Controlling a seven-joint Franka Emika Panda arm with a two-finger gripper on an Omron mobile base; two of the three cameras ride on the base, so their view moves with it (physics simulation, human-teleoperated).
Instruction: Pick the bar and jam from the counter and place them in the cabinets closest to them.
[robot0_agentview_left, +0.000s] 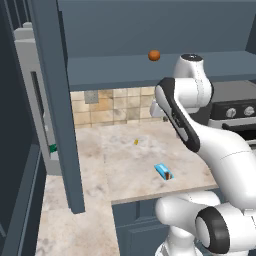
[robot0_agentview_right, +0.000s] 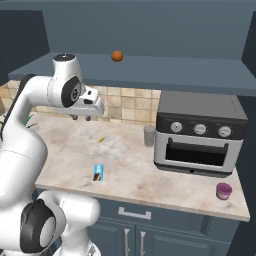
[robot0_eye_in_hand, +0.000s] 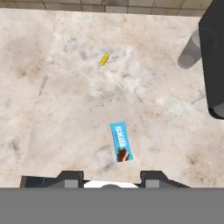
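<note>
The bar (robot0_agentview_left: 163, 171) (robot0_agentview_right: 98, 173) (robot0_eye_in_hand: 120, 142) lies flat on the beige counter (robot0_agentview_left: 125, 155) (robot0_agentview_right: 150, 175) near its front edge, blue wrapper with a brown end. My gripper (robot0_agentview_right: 82, 118) (robot0_eye_in_hand: 112, 177) hangs well above the counter, roughly over the bar, pointing down. Its fingertips (robot0_eye_in_hand: 72, 177) stand apart with nothing between them. The jam (robot0_agentview_right: 223, 191), a small pink jar, stands at the counter's front right corner, far from the gripper. An open cabinet shelf (robot0_agentview_left: 125, 72) (robot0_agentview_right: 165, 70) runs overhead. Base cabinets (robot0_agentview_right: 150, 235) with silver handles sit under the counter.
An orange-brown ball (robot0_agentview_left: 154, 55) (robot0_agentview_right: 117, 56) rests on the overhead shelf. A toaster oven (robot0_agentview_right: 200, 135) stands on the right of the counter, a grey cup (robot0_agentview_right: 149, 135) (robot0_eye_in_hand: 190, 54) beside it. A tiny yellow bit (robot0_agentview_left: 135, 142) (robot0_eye_in_hand: 103, 59) lies mid-counter. An open cabinet door (robot0_agentview_left: 57, 105) stands at left.
</note>
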